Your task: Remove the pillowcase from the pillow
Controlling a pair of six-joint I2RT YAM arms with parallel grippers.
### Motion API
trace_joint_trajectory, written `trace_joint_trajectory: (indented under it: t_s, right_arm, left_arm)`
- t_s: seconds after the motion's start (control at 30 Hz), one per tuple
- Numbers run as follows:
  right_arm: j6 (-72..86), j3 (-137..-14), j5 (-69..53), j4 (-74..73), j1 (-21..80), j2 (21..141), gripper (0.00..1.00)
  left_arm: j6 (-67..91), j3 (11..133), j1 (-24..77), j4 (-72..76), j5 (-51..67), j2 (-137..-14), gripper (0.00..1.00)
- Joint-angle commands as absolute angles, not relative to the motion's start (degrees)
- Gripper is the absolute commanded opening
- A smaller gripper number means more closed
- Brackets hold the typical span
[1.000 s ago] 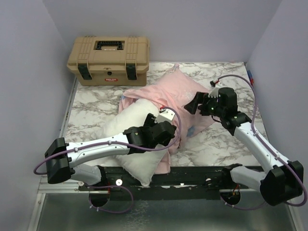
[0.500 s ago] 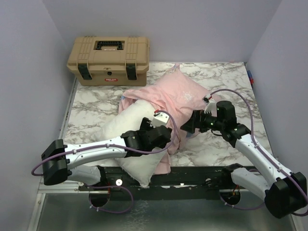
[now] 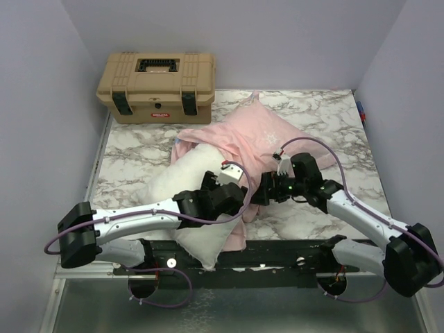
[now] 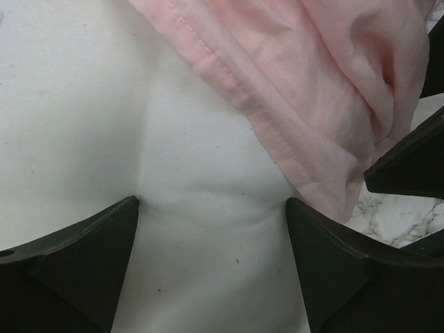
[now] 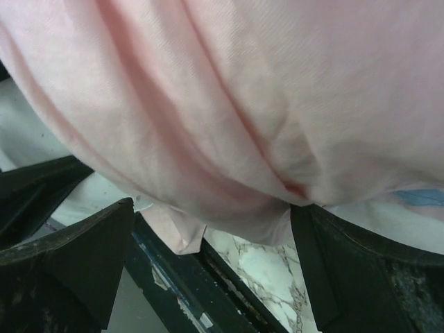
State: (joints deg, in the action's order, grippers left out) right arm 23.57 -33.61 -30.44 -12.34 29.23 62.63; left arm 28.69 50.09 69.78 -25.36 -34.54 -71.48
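Note:
The white pillow lies slanted at the table's near middle, its far end still inside the pale pink pillowcase. My left gripper is open, pressed down on bare pillow just short of the pillowcase hem, with pillow bulging between its fingers. My right gripper is open too, facing the left one, with its fingers either side of the hanging pink pillowcase fold. It grips nothing.
A tan toolbox stands at the back left. Marble tabletop shows around the pillowcase. The black mounting rail runs along the near edge just under the right gripper. Walls enclose three sides.
The right arm has swung left and toward the near edge, down to the pillowcase's near hem beside the left gripper. The left gripper has crept slightly nearer on the pillow, still open.

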Motion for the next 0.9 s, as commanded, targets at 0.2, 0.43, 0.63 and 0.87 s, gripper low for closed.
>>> trace_joint_trajectory:
  t_s: [0.2, 0.43, 0.63, 0.87]
  right_arm:
    - [24.3, -33.2, -26.9, -8.1, 30.1, 67.1, 0.91]
    - [24.0, -35.1, -25.2, -8.9, 30.1, 71.1, 0.73]
    - [22.3, -38.6, -19.2, -12.7, 30.1, 71.4, 0.44]
    - [22.2, -45.7, -4.2, -19.4, 29.8, 70.1, 0.01]
  left_arm:
    - [28.0, 48.1, 69.7, -28.0, -30.4, -78.8, 0.71]
    - [25.9, 49.1, 69.5, -28.4, -33.2, -75.1, 0.06]
    - [22.3, 50.1, 68.4, -29.8, -38.2, -69.9, 0.0]
    - [16.6, 52.6, 65.8, -33.4, -48.8, -63.4, 0.0]
